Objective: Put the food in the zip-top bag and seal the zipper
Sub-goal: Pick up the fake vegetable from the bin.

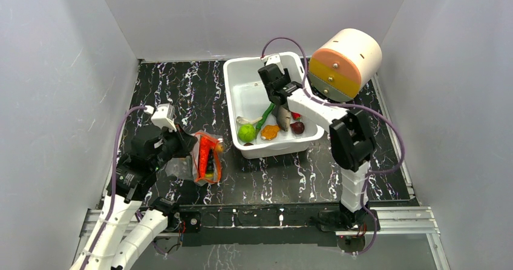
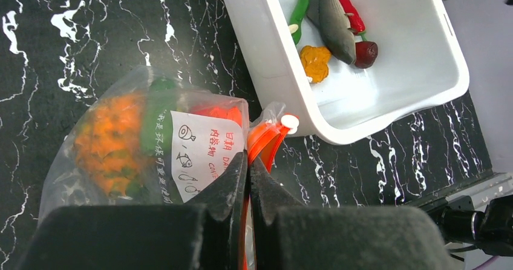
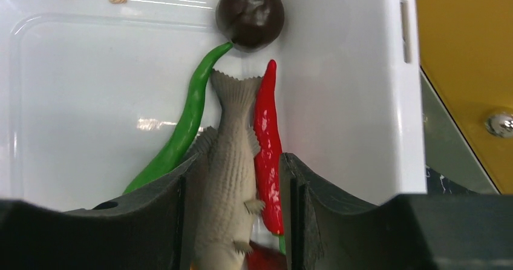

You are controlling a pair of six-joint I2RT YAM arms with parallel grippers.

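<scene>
The zip-top bag (image 2: 121,143) lies left of the white bin with an orange-green pineapple (image 2: 112,140) inside it. My left gripper (image 2: 248,161) is shut on the red-orange zipper (image 2: 266,138) at the bag's mouth (image 1: 207,155). Over the bin, my right gripper (image 3: 241,159) stands open, its jaws straddling a grey fish (image 3: 227,137) and a red chili (image 3: 266,125) that lie side by side. A green chili (image 3: 187,118), a dark round fruit (image 3: 250,13), a lime (image 1: 246,132) and an orange piece (image 1: 270,131) also lie in the bin.
The white bin (image 1: 242,85) stands at the middle back of the black marble table. A big cream, orange and yellow drum (image 1: 348,61) sits just right of it. Grey walls close in on three sides.
</scene>
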